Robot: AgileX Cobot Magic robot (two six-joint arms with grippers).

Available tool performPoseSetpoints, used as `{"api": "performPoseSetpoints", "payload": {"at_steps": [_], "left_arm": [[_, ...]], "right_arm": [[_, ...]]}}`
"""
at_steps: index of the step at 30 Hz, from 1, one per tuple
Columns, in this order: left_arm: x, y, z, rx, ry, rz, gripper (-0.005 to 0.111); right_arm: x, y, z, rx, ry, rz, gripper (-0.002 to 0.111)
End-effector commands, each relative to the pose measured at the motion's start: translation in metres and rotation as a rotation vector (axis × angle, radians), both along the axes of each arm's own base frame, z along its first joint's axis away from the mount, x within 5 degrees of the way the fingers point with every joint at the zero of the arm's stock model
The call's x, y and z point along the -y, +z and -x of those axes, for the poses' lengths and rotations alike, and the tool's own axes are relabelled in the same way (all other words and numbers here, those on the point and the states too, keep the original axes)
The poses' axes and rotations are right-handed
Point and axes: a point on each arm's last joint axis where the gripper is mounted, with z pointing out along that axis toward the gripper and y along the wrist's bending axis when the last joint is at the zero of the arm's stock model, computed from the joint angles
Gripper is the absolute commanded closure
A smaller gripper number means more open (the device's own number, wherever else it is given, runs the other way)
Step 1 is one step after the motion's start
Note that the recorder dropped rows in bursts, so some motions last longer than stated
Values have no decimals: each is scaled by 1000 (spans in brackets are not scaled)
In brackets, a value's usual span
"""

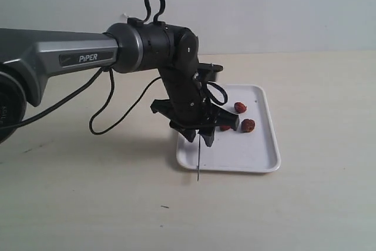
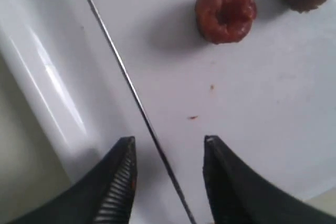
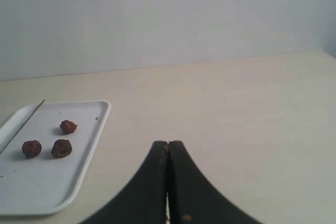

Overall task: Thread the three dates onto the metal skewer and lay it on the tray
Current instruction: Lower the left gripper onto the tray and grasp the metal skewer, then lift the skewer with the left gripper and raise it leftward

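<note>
The white tray [image 1: 252,158] lies on the table, and the three dates [image 1: 240,107] [image 1: 248,125] [image 1: 225,127] sit loose on it, apart from the skewer. In the right wrist view they lie close together [image 3: 68,126] [image 3: 31,148] [image 3: 62,148]. The metal skewer [image 2: 131,90] lies along the tray's left side, and its tip [image 1: 199,171] pokes past the front rim. My left gripper [image 1: 200,138] hangs low over that side, open. The skewer runs between its fingers [image 2: 121,177] and touches neither. My right gripper [image 3: 168,144] is shut and empty, out over bare table well to the right of the tray [image 3: 79,177].
The light wooden table [image 1: 305,216] stretches all around the tray. A black cable [image 1: 111,116] loops down from the left arm [image 1: 76,57] to the left of the tray. A pale wall stands behind the table.
</note>
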Motion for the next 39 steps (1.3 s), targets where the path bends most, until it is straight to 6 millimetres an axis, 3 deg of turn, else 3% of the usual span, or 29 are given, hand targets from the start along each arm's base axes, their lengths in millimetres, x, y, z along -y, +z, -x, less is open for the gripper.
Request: {"api": "performPoseSetpoints", "payload": {"at_steps": [1,9,15,21,24,27,29,33,39], "left_arm": [[2,-9,0,-19,35,-4,65],[1,-12,2,-60,106,-16,69],[0,-12,1,-65,123,-9,99],[-13,-11,-12,-72,184,4,100],[-30,7,-29,-54,251,50,100],[-46,38,-38,46,114,66,100],[-49,59,-36,107,-21,56,100],[-55,90,-29,195,-120,60,104],[-59,92,-22,184,-206,31,107]], "right_arm": [[0,-1,0,1,-4,6,108],[0,-1,0,1,-4,6,108],[0,-1,0,1,-4,6,108],[0,-1,0,1,-4,6,108],[0,-1,0,1,-4,6,108],[0,-1,0,1,-4,6,108],[0,-1,0,1,-4,6,108],[0,-1,0,1,-4,6,108],[0,-1,0,1,-4,6,108]]}}
